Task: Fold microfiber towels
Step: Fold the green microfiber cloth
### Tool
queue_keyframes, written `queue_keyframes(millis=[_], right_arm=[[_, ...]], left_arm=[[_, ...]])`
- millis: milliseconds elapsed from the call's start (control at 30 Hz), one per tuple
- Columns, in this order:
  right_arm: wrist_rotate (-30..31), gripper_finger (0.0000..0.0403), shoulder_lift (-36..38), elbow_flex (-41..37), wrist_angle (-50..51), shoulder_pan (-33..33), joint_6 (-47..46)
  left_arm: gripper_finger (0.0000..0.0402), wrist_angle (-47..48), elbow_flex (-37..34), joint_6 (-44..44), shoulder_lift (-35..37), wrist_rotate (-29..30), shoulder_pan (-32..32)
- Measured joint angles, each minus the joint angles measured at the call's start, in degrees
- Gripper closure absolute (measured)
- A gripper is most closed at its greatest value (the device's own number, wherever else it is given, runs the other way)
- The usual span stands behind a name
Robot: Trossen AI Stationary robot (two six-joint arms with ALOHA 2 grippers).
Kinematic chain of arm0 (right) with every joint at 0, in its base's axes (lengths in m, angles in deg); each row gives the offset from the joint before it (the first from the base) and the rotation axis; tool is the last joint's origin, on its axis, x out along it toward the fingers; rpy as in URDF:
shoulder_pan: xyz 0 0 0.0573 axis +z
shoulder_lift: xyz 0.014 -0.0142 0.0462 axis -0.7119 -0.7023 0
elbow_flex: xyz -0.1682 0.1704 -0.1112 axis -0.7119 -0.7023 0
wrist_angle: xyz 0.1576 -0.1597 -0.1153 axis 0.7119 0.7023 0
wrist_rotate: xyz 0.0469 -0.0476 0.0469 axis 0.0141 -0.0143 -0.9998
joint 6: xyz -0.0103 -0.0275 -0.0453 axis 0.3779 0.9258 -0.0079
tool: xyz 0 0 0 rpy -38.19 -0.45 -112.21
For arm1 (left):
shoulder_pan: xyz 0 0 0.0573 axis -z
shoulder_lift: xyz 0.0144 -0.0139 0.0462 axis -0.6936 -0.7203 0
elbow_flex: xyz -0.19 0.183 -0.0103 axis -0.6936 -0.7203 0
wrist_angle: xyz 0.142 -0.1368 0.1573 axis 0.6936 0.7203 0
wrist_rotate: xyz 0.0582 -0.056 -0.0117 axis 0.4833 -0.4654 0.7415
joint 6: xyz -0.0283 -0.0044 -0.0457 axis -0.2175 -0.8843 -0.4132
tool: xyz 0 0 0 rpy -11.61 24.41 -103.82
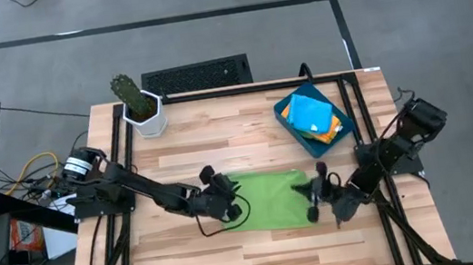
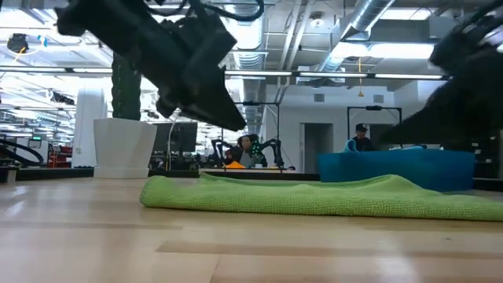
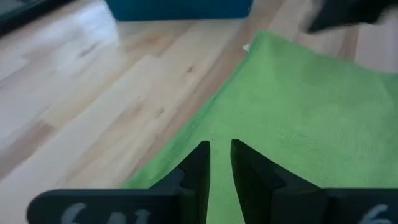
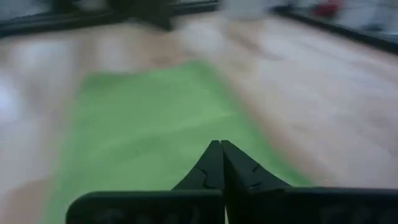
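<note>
A lime green microfiber towel is lying spread flat on the counter, a little toward six o'clock from the middle, its long side running from nine o'clock to three o'clock. From counter height its surface is showing gentle ripples and a thick rounded edge at one end, so it may be doubled over, though that is hard to confirm. The other towels are sitting stacked in the blue tray toward two o'clock: a bright blue towel is lying on top, with an orange towel and a sliver of a yellow towel peeking out beneath it.
</note>
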Motion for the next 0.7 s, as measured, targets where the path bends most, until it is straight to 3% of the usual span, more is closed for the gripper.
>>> queue_keyframes(millis=[200, 367, 700], right_arm=[[-0.3, 0.038, -6.2, 0.0, 2.4, -5.7, -8.5], [-4.0, 0.0389, -10.2, 0.3, 1.9, -7.1, -12.3], [-4.4, 0.0384, -8.6, 0.3, 2.3, -6.9, -11.9]], left_arm=[[0.0345, -3.5, -0.2, 0.8, -7.4, 3.3, -0.1], [0.0345, -3.2, -0.2, -1.9, -12.5, 1.2, -2.4], [0.0345, 0.7, -0.2, -2.4, -10.7, -1.6, -3.3]])
